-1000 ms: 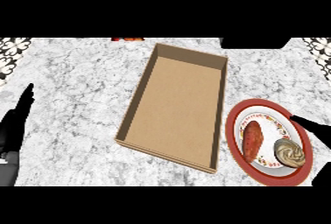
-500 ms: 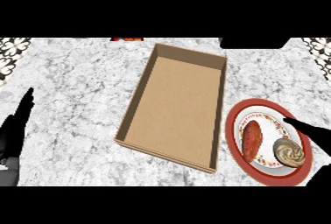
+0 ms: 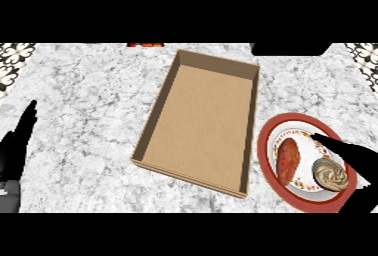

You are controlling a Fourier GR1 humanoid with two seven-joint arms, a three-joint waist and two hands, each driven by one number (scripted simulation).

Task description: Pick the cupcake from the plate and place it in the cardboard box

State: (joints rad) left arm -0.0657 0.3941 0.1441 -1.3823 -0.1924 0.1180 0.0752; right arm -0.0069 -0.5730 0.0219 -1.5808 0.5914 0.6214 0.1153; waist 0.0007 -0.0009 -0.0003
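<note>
The cupcake (image 3: 331, 174), with swirled tan frosting, sits at the lower right of a red-rimmed plate (image 3: 270, 133). Beside it on the plate lies a reddish oblong food item (image 3: 289, 154). My right hand (image 3: 353, 153) comes in from the right edge with straight fingers stretched over the plate, fingertips just above the cupcake, holding nothing. The cardboard box (image 3: 201, 121) lies open and bare inside, left of the plate. My left hand (image 3: 18, 142) rests open at the left edge, fingers up.
The marble counter (image 3: 88, 100) runs around the box and plate. A small red thing (image 3: 145, 45) peeks in at the top edge. A dark block (image 3: 289, 48) sits at the top right. Patterned surfaces show at both upper corners.
My right hand has reached further left over the plate, its fingertips now past the cupcake. My left hand has shifted slightly at the left edge.
</note>
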